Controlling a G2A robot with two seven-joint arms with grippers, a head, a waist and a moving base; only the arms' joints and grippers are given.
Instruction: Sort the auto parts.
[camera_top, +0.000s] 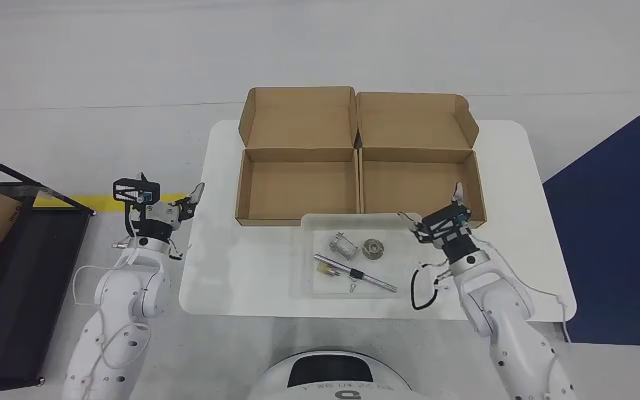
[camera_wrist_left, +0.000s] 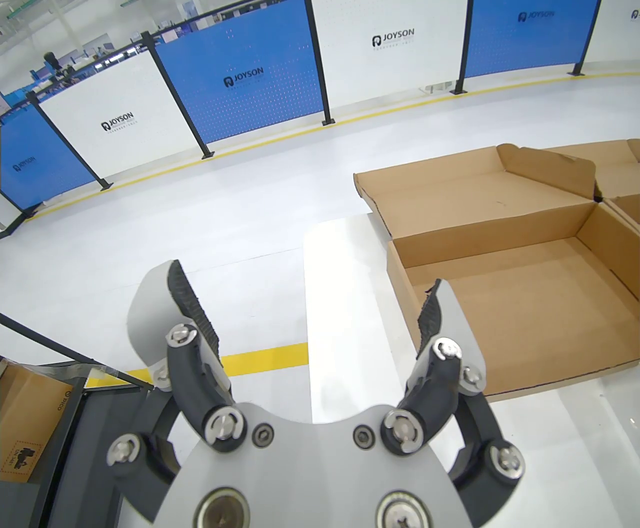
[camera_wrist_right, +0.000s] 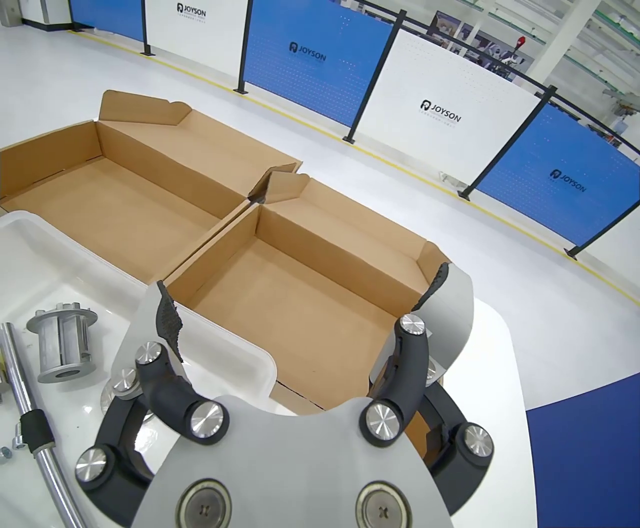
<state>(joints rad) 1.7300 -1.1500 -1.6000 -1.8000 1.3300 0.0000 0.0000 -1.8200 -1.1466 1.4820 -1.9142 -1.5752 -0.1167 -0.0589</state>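
Observation:
A white plastic tray (camera_top: 312, 222) near the table's front middle holds a ribbed metal cylinder (camera_top: 344, 244), a round metal part (camera_top: 373, 246), a long metal rod (camera_top: 355, 272) and small screws. Two open cardboard boxes, left (camera_top: 297, 187) and right (camera_top: 420, 186), stand behind the tray. My left gripper (camera_top: 161, 202) hangs open off the table's left edge, holding nothing. My right gripper (camera_top: 434, 213) is open at the tray's right end, beside the right box. The right wrist view shows the cylinder (camera_wrist_right: 62, 345), the rod (camera_wrist_right: 30, 400) and the right box (camera_wrist_right: 295, 305).
The white table (camera_top: 510, 250) has bare room on its right side and front left. A dark rack (camera_top: 35, 260) with a cardboard carton stands on the floor to the left. Blue and white partition panels (camera_wrist_left: 240, 80) ring the room.

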